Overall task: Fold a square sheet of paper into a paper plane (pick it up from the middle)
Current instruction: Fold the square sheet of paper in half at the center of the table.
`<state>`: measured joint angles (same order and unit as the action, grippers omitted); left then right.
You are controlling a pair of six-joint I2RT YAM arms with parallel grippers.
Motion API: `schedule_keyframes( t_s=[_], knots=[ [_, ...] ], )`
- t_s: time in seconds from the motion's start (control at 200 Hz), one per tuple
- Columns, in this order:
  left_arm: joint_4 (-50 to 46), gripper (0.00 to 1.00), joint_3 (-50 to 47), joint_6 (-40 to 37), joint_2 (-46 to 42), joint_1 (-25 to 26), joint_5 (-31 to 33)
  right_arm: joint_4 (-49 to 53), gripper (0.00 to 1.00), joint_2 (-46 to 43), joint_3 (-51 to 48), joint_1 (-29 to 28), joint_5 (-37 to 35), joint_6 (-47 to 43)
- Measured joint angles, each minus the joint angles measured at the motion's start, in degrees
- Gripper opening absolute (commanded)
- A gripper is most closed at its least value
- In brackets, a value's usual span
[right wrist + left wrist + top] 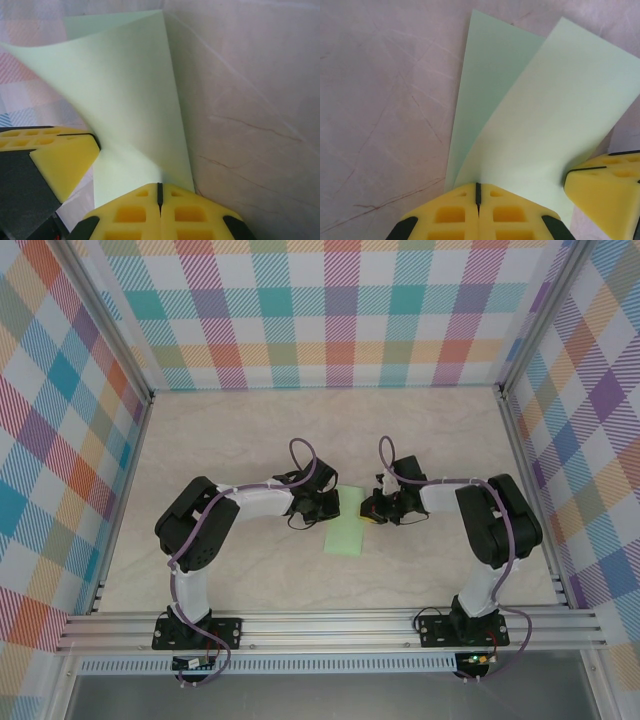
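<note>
Checked walls (340, 310) in pastel colours enclosed a pale, veined tabletop (230, 440). The square sheet of paper (345, 535) lay near the middle of that tabletop, doubled over into a narrow rectangle. Its lower layer (465, 125) was flat, and its upper flap (555, 110) was bowed upward and not yet seated.

My left pincer (477, 189) was closed, its tips together at the sheet's left side. My right pincer (160, 189) was likewise closed at the sheet's right side. Both sets of tips met the paper. I could not determine from the wrist views whether either pair had paper nipped between its pads.

Step in hand, as I judged it: finish the first fold and set its crease.

Requirements I noted for doing it well:

1. Alignment first. In the left wrist view the flap's edge ran askew of the lower layer's edge. Pressing before the two matched would have locked in a crooked centre line.
2. One pincer as anchor. One set of closed tips needed to pin the sheet while the other worked, since thin paper on a smooth top was likely to slide.
3. Press from the sheet's middle outward, along the fold, with light downward load.
4. No dragging across the flap. A sideways pull risked a wrinkle or a second, false crease.
</note>
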<state>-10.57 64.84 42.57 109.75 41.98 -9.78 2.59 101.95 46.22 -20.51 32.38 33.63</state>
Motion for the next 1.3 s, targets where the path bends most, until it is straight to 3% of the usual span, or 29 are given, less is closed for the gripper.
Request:
schedule_keyframes(
  t_s=[0.285,0.605,1.3],
  knots=[
    [-0.4,0.0,0.2,0.0,0.0,0.0,0.0,3.3,0.0,-1.8,5.2,1.4,0.3,-1.0],
    [-1.1,0.0,0.4,-0.2,0.0,0.2,0.5,2.8,0.0,5.3,7.1,2.4,0.3,-1.6],
    [-1.5,0.0,0.6,-0.4,0.0,0.3,0.8,6.7,0.0,7.4,13.5,3.6,-0.7,-3.0]
  ],
)
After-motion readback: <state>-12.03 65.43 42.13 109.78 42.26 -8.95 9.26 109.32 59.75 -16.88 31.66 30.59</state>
